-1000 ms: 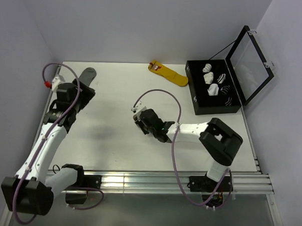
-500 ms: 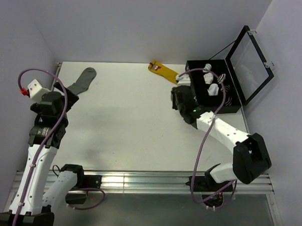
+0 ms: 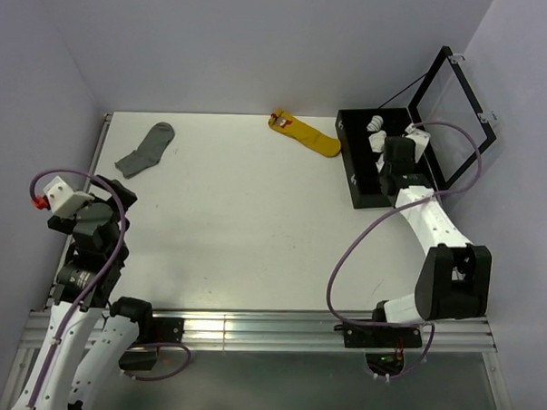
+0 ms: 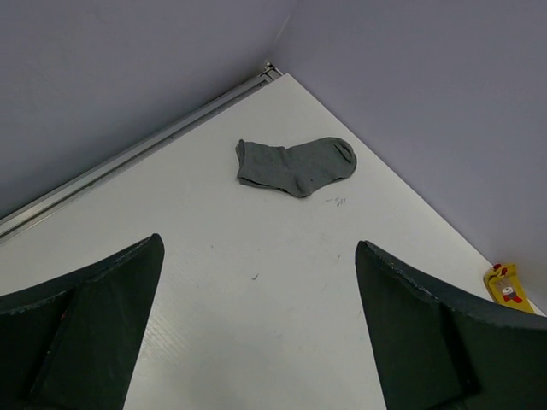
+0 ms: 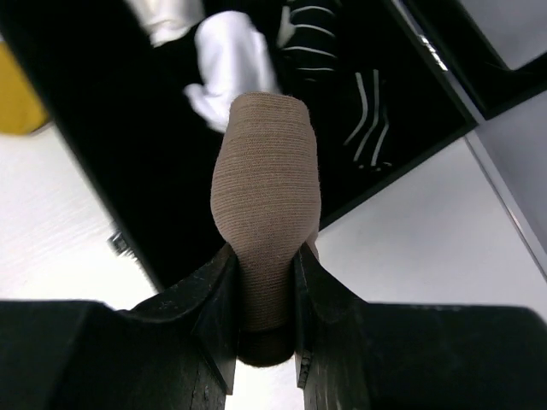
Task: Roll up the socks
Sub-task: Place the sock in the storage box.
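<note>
Right wrist view: the right fingers (image 5: 214,312) pinch a rolled tan-brown sock (image 5: 265,196), one finger pressed against each side of the roll. The roll points away from the camera, and its rounded end sits over the dark interior of the black box (image 5: 128,162). Beyond the roll, inside the box, lie white rolled socks (image 5: 231,73) and black socks with white stripes (image 5: 342,85). Whether the held roll touches any of them cannot be told.

Top external view: the right arm reaches over the box, which stands at the far right of the table (image 3: 236,222) with its lid (image 3: 455,113) raised. The wrist hides the held sock in this view. A yellow sock (image 3: 306,136) lies flat near the far edge, just left of the box. A grey sock (image 3: 145,149) lies flat toward the far left corner, well apart from the box.

Left wrist view: the left fingers (image 4: 94,325) are spread wide above the table and touch no sock. The grey sock lies ahead of them, apart.
</note>
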Motion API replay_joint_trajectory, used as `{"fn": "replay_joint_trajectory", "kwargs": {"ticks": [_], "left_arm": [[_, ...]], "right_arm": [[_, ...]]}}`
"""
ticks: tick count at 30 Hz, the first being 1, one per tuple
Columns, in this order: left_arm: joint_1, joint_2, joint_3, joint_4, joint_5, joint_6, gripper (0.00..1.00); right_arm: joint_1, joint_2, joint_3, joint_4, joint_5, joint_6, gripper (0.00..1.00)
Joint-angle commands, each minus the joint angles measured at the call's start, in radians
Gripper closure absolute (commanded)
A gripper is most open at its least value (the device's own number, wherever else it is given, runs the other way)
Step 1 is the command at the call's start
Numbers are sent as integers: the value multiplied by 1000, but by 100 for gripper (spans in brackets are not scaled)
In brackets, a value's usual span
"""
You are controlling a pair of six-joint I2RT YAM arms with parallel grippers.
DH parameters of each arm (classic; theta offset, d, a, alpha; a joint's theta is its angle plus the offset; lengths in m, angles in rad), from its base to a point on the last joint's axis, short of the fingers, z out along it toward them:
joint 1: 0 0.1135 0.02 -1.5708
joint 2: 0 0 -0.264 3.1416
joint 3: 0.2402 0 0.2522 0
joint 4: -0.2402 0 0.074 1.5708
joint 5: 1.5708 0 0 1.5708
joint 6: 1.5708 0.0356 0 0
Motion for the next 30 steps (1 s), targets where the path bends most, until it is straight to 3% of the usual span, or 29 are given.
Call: {"fn": "replay_joint_trajectory", "kwargs": {"ticks": [1, 10, 25, 30], "left_arm": [[-9, -8, -28, 62, -51, 22, 1], [-14, 8, -52, 83, -81, 39, 1], [-12, 52, -57, 111, -77, 48, 1], [-14, 51, -58, 114, -77, 51, 1]], "right_arm": [[-44, 44, 69, -23, -1, 40, 100], [-58, 208, 202, -3, -104, 27, 100], [-144, 308, 213, -43, 48, 47, 100], [-149, 365, 221, -45, 23, 53, 100]]}}
